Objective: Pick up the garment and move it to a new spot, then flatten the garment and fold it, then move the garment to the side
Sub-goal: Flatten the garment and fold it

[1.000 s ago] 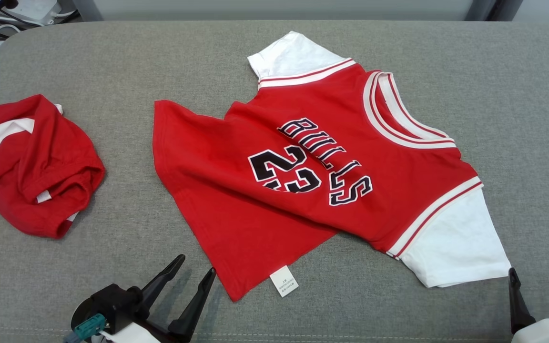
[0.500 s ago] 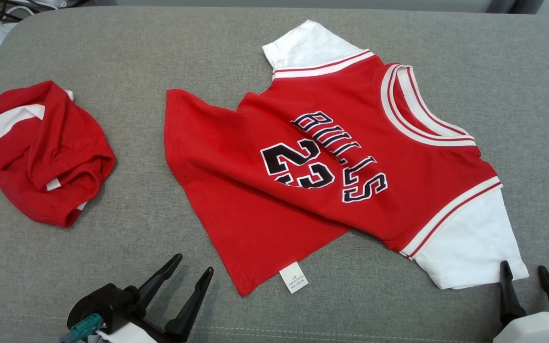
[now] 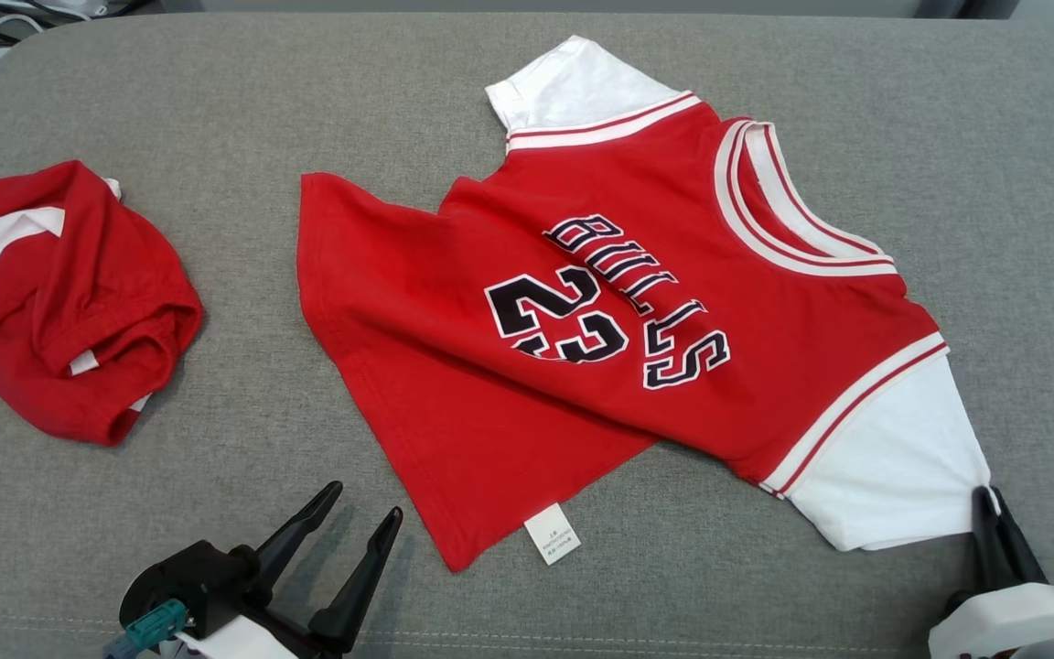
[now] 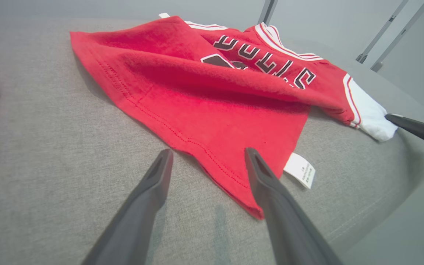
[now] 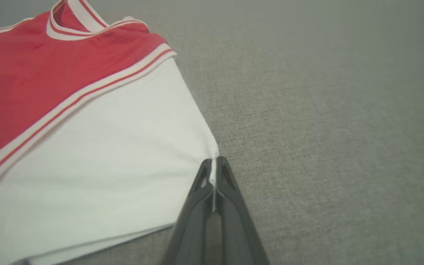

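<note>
While a grey padded surface (image 3: 216, 119) is spread under everything, a red jersey (image 3: 454, 394) is laid on it right of centre, front up, lettered BULLS and numbered 23. Its collar is turned to the right, its hem to the left, and a fold is raised across the body. Well apart from it, at the left edge, a second red garment (image 3: 79, 302) is left crumpled. The jersey's near sleeve (image 3: 893, 467), white, is stretched toward the lower right. There its corner is pinched between the pressed-together fingers of the right gripper (image 3: 986, 499); a sliver of white cloth is seen between the tips in the right wrist view. The left gripper (image 3: 365, 501) is held with its fingers spread, just beside the hem corner. A small white label (image 3: 552, 534) is turned out from the hem there.
</note>
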Controlling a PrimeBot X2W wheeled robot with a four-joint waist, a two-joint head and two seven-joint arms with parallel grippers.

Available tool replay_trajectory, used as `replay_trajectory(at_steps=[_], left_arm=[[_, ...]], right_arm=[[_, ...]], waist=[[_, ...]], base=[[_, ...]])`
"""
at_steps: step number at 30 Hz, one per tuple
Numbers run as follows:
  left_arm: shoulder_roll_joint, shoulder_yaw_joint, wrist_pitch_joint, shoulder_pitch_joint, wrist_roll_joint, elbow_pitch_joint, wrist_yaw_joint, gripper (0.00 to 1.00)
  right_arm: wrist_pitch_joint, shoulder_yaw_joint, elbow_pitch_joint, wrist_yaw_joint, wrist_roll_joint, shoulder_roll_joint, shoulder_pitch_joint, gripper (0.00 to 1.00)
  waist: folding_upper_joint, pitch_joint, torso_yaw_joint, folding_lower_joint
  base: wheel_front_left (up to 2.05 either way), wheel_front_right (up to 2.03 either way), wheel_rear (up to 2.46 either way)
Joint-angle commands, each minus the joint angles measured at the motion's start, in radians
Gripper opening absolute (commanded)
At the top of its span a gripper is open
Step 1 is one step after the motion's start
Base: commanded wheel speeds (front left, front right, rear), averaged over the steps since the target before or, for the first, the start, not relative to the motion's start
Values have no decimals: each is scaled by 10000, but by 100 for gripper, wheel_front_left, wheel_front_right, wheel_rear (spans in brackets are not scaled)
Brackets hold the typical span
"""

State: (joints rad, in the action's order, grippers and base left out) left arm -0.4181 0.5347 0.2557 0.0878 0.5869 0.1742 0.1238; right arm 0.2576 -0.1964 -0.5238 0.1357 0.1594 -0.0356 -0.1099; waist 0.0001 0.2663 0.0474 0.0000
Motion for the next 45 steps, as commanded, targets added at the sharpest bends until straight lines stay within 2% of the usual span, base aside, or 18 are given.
replay_trajectory(at_steps=[1, 7, 11, 18, 23, 30, 40, 41, 42, 43, 44, 45], left_arm=[[-190, -396, 61, 168, -73, -226, 69, 100], [-184, -241, 61, 226, 26, -504, 69, 100], [-239, 140, 61, 299, 47, -686, 69, 100], [-333, 869, 61, 382, 160, -475, 69, 100], [-450, 1262, 61, 558, -340, -199, 69, 100], [-462, 1039, 61, 530, -1072, 54, 69, 100], [-501, 1089, 61, 545, -1482, 326, 69, 100], [-522, 1134, 61, 565, -1569, 341, 69, 91], [-534, 1186, 61, 581, -1642, 364, 69, 66], [-534, 1186, 61, 581, -1642, 364, 69, 66], [-550, 1297, 61, 621, -1758, 421, 69, 14], [-550, 1334, 61, 639, -1777, 442, 69, 0]], right_arm=[[32, 7, 109, -50, 137, -146, 41, 0], [38, -546, 1433, -50, 244, -146, 181, 0], [39, -425, 1917, -50, 262, -146, 300, 0], [40, 3, 2112, -50, 207, -146, 246, 0], [0, 136, 2261, -50, 41, -146, 126, 0], [-34, 400, 2522, -50, 55, -146, -63, 0], [-88, 409, 2652, -50, -8, -146, -165, 0], [-98, 404, 2657, -50, -17, -146, -173, 0], [-109, 406, 2660, -50, -13, -146, -187, 0], [-109, 406, 2660, -50, -13, -146, -187, 0], [-127, 429, 2678, -50, 15, -146, -226, 0], [-131, 440, 2689, -50, 13, -146, -246, 0]], waist=[[-1, -7, -24, 0], [-1, -20, -108, 0], [-1, 11, -184, 0], [-1, 160, -415, 0], [-1, 309, -562, 0], [-1, 579, -788, 0], [-1, 694, -850, 0], [-1, 697, -847, 0], [-1, 702, -848, 0], [-1, 702, -848, 0], [-1, 719, -853, 0], [-1, 729, -856, 0]], base=[[0, 0, 0], [0, 0, 0], [0, 0, 0], [0, 0, 0], [0, 0, 0], [0, 0, 0], [0, 0, 0], [0, 0, 0], [0, 0, 0], [0, 0, 0], [0, 0, 0], [0, 0, 0]])
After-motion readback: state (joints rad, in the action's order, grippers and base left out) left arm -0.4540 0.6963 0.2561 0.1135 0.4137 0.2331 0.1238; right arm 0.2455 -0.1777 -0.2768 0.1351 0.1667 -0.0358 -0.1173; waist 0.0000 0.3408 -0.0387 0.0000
